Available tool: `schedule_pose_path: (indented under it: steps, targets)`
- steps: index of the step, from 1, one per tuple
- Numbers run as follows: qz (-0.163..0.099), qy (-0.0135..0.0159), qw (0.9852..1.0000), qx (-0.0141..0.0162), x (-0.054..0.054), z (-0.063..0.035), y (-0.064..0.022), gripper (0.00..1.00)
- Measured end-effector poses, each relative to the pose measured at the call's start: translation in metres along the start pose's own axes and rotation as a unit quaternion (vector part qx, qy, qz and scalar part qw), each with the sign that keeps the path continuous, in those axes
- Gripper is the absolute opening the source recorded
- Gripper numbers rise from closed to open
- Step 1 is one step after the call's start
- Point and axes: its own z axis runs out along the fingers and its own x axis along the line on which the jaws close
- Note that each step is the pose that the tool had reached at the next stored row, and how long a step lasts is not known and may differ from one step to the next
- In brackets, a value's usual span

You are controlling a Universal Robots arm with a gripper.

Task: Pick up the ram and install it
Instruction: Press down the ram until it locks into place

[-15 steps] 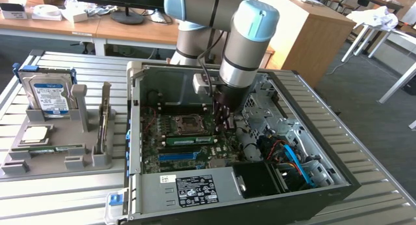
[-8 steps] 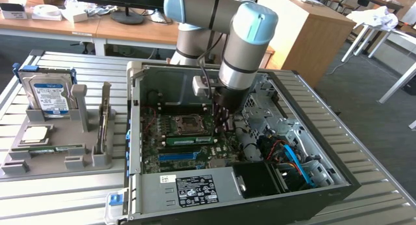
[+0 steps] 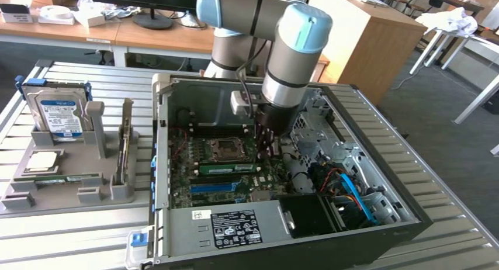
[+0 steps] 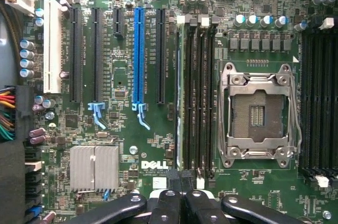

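Fingers (image 4: 181,179) closed, ram (image 4: 178,97) seated in slot

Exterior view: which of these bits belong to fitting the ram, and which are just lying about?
Part of the job:
- the ram, sitting in a slot on the motherboard
- the gripper, down inside the computer case by the ram's end

Just lying about, on the grey holder at the exterior view's left:
- hard drive
- CPU chip
- upright expansion card

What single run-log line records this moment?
arm: inside computer case | gripper: above memory slots | ram: in slot beside CPU socket
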Motion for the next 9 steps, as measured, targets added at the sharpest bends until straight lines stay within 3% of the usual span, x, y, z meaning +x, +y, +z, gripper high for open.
schedule_pose_path:
  steps: [9]
  targets:
    - [0.0,-0.0001,1.0,0.0,-0.0005,0.0021,0.0,0.1]
